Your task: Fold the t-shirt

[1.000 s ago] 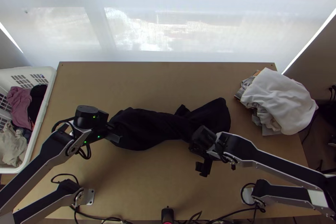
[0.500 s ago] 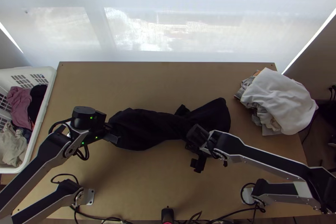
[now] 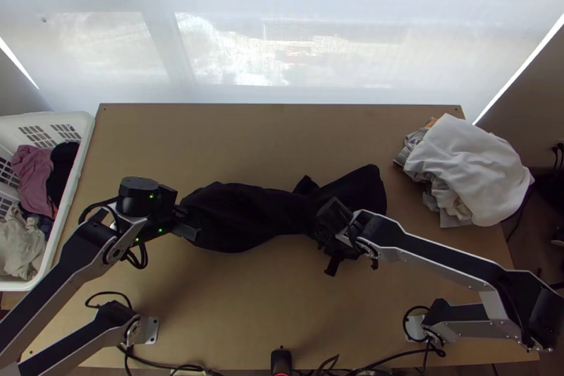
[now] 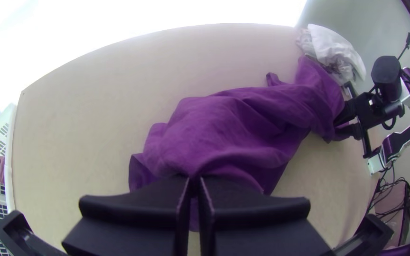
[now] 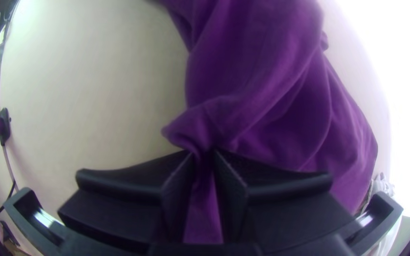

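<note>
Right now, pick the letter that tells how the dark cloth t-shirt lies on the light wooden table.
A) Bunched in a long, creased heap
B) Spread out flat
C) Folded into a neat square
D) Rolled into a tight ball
A: the dark cloth t-shirt stretches across the light wooden table, rumpled and narrowing in its middle.

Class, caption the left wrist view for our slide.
Left tool and right tool each pinch the bunched shirt on the table.
</note>
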You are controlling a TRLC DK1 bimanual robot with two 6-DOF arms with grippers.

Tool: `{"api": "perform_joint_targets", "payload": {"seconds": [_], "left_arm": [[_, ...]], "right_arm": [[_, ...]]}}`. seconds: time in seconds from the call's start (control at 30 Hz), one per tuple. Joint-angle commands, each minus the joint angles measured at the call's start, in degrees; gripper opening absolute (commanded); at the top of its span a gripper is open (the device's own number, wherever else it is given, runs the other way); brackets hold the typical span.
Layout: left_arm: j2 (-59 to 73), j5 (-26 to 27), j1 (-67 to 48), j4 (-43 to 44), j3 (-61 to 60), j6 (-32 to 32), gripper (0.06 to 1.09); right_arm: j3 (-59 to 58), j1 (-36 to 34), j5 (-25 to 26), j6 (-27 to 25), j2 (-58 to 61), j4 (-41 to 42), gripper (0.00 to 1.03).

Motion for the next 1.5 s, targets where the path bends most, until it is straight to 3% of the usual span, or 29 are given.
{"api": "perform_joint_targets", "payload": {"seconds": [0.0, 0.2, 0.57, 0.93, 1.03, 1.07, 1.13, 1.17, 1.47], "left_arm": [[-0.8, -0.1, 0.2, -0.8, 0.3, 0.5, 0.09], [-0.8, -0.1, 0.2, -1.5, 1.6, 0.9, 0.09], [-3.7, -0.1, 1.6, -4.4, 4.2, 0.8, 0.09], [-8.4, 0.3, 0.9, -9.8, 5.3, 0.1, 0.1], [-11.1, 2.2, -3.9, -12.7, 2.1, -2.2, 0.34], [-11.6, 3.6, -4.2, -13.9, 1.6, -2.4, 0.5], [-11.2, 5.0, -4.2, -17.3, 1.8, -2.5, 0.93], [-10.2, 5.0, -4.2, -19.2, 2.3, -2.5, 1.04], [-4.7, 5.0, -3.0, -20.2, 7.8, -1.8, 1.04]], "right_arm": [[1.4, -3.8, 0.4, -1.2, -0.8, 1.1, 0.03], [3.7, -9.7, 0.4, -3.0, -5.3, -1.3, 0.03], [20.2, -20.8, 0.1, -3.8, -12.4, -13.2, 0.03], [37.5, -25.0, 0.0, -1.5, -13.1, -20.5, 0.03], [39.0, -25.3, 0.1, -1.1, -14.8, -21.7, 0.03], [39.0, -25.3, 0.1, -1.1, -15.6, -21.9, 0.03], [38.6, -25.2, 0.6, -1.5, -17.8, -21.9, 0.03], [38.6, -25.2, 1.5, -1.7, -18.8, -21.9, 0.03], [34.8, -23.8, 8.0, -9.6, -28.8, -22.0, 0.03]]}}
